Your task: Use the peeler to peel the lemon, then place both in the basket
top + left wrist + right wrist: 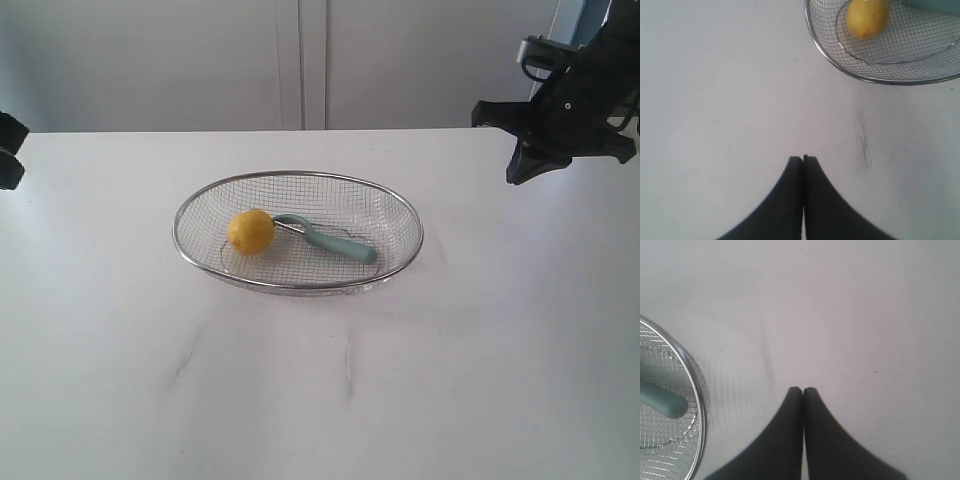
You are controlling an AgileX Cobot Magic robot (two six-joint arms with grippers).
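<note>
The yellow lemon (251, 231) lies inside the silver wire basket (400, 213) at the middle of the white table, towards the basket's left side. Beside it lies the teal-handled peeler (338, 243), its head touching the lemon. The left wrist view catches the lemon (867, 18) and the basket's rim (840, 68). The right wrist view shows the peeler's handle end (665, 401) inside the rim (696, 380). My left gripper (803, 158) is shut and empty, away from the basket. My right gripper (803, 390) is shut and empty too, raised at the far right (520, 172).
A white wall with a door seam stands behind the table (300, 60). Faint scuff marks (348, 365) lie on the table in front of the basket. A bit of the left arm shows at the left edge (8, 150).
</note>
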